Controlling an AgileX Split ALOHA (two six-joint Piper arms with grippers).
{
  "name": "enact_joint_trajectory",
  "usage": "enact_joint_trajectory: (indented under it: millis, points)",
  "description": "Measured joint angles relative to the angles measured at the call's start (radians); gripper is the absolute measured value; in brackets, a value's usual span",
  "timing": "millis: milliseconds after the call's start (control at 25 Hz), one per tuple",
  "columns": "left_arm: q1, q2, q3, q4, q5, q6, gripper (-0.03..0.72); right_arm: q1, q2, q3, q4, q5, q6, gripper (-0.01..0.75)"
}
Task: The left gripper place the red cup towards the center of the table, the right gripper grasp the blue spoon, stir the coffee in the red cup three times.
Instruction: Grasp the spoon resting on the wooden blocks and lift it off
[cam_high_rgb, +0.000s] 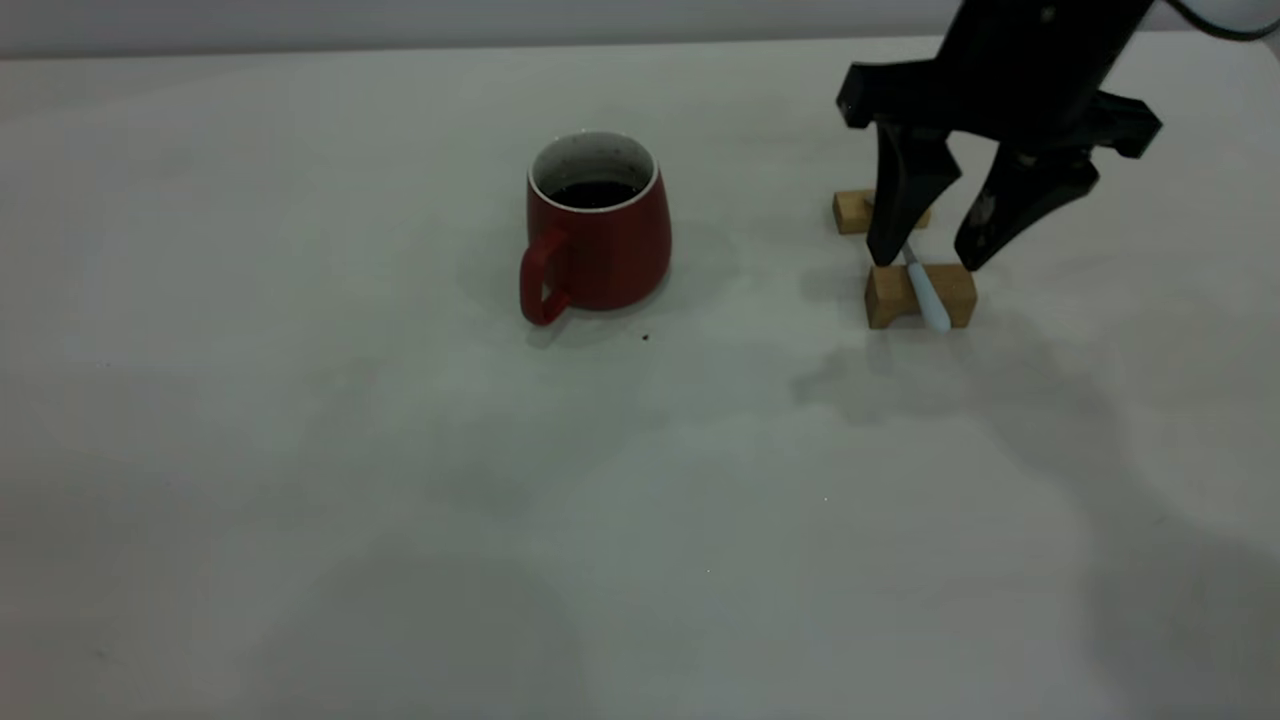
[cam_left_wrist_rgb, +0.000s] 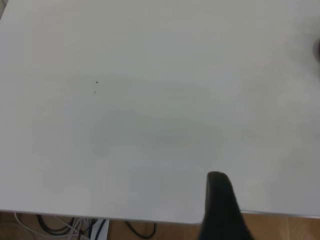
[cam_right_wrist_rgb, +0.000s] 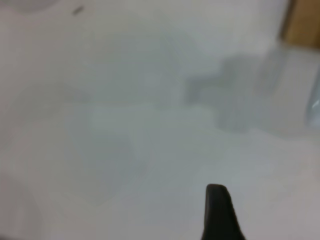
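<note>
straddling the blue spoon, the right gripper hangs with fingers spread wide. tan wooden blocks beneath it prop the spoon for grasping. the red cup stands well apart, already mid-table.

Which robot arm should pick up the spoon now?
The right one. Its end effector hangs open right over the spoon, which lies across a wooden block. The left end effector is off over bare table, away from both spoon and cup.
</note>
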Motion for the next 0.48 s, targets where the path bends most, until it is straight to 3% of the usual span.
enact_joint_trajectory:
  millis: [200,480]
  points:
    - [0.000,0.000,0.000,0.000,0.000,0.000,0.551,0.009,0.108,-0.124,-0.152,0.064,0.143,0.530]
    - [0.000,0.000,0.000,0.000,0.000,0.000,0.551,0.009,0.199,-0.188,-0.184,0.075,0.164,0.530]
